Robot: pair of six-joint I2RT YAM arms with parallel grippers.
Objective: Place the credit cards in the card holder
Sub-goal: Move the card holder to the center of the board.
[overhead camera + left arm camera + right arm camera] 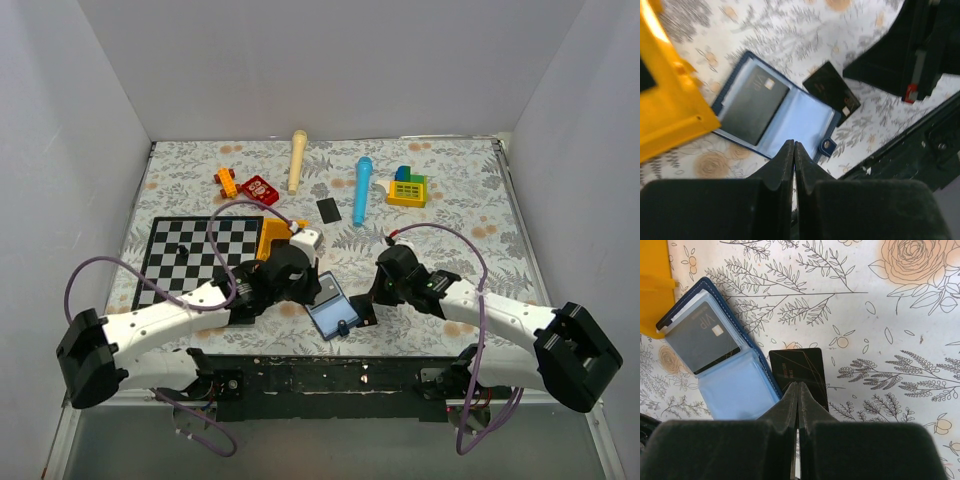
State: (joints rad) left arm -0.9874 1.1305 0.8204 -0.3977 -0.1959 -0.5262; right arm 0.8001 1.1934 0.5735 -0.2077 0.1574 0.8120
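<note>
Fully open card holder (735, 390), pale-blue pockets; black card (702, 342) inside.

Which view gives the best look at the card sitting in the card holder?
Right wrist: the pocketed card is sharp, chip and lettering readable. Left wrist shows it whole but dimmer; top external shows only a small grey patch in the open card holder.

Worktop (470, 200): floral-print cover.
Near edge, centre: card holder (335, 312), open and flat. One credit card (800, 367) lies on the cover just beside it, to the right.
Left side: chessboard (185, 255), with a yellow tray (272, 238) just right of it.
Towards far edge, left to right: orange toy (227, 181), red piece (259, 188), wooden stick (297, 160), blue cylinder (361, 190), yellow block toy (408, 187).
Centre: small black rectangle (327, 210).
</note>
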